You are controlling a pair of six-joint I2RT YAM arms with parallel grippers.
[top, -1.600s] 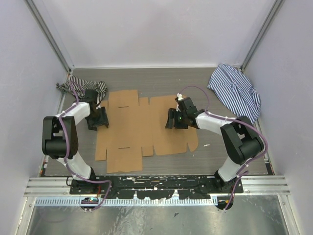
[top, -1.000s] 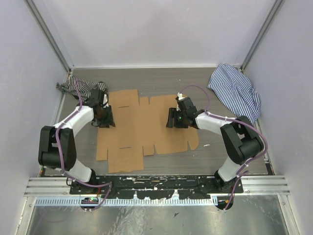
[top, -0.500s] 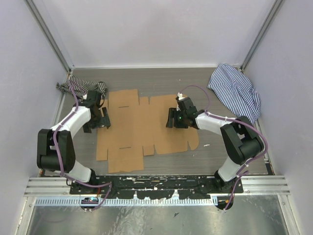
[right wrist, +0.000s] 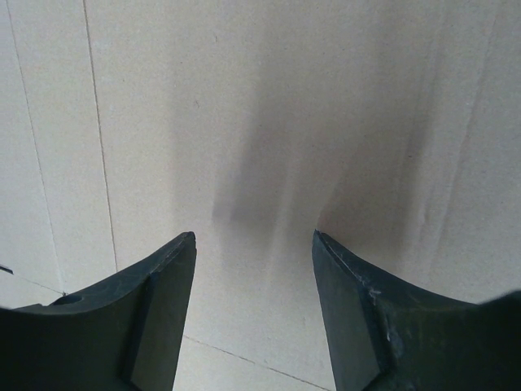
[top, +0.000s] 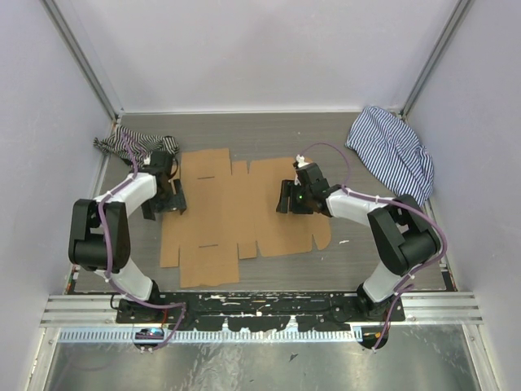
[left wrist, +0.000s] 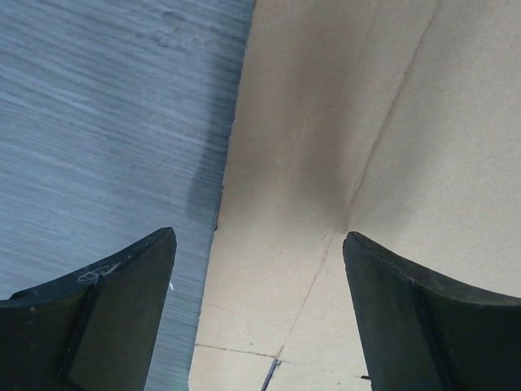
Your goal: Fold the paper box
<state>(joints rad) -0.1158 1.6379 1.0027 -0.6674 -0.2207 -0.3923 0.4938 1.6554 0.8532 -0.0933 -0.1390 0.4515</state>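
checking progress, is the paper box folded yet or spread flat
Spread flat: the paper box lies as one sheet on the table, no flap raised.

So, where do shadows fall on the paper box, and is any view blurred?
Left wrist view: a soft shadow lies on the paper box and on the table beside its edge; creases look sharp. Right wrist view: a diffuse grey shadow above the gap between the jaws, which look almost black. Top view: even light, no glare on the box, sharp throughout.

I see the paper box [top: 236, 216] flat on the bench [top: 269, 130], left end effector [top: 167, 200] at its left edge, right end effector [top: 286, 198] over its right half.
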